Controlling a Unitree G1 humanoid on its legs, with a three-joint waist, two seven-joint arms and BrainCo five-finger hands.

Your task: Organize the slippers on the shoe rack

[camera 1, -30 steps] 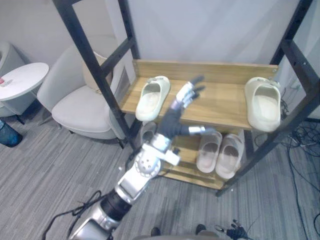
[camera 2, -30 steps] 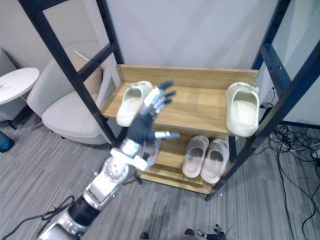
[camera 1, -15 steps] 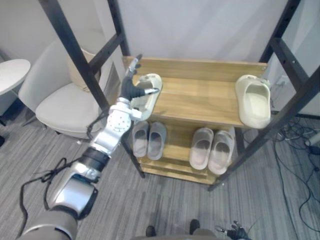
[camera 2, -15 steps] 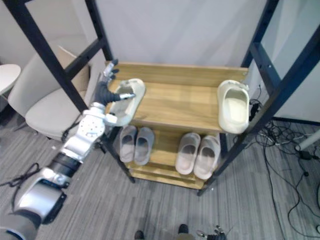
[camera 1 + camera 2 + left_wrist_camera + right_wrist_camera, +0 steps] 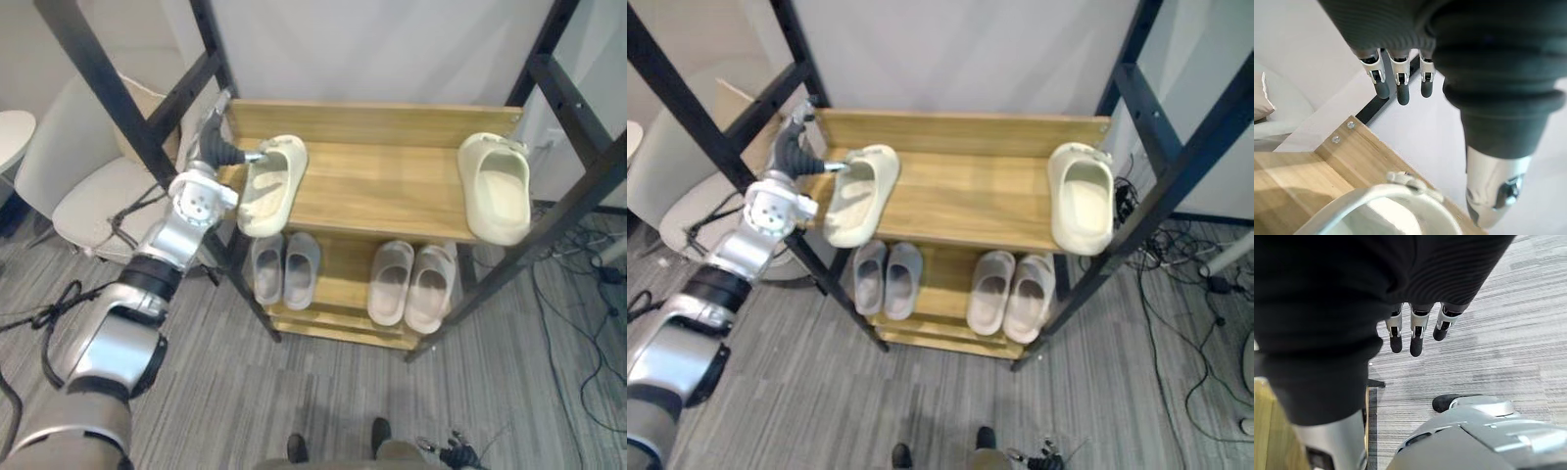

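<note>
L robot hand: fingers apart, thumb by slipper, rack 9 o'clock
R robot hand: fingers apart, relaxed

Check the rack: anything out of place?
Yes. On the top wooden shelf, one cream foam slipper sits askew at the left edge by the left hand; the other cream foam slipper is far right, overhanging the front.

The upper shelf doesn't hide the far ends of the grey slippers on the lower shelf.
</note>
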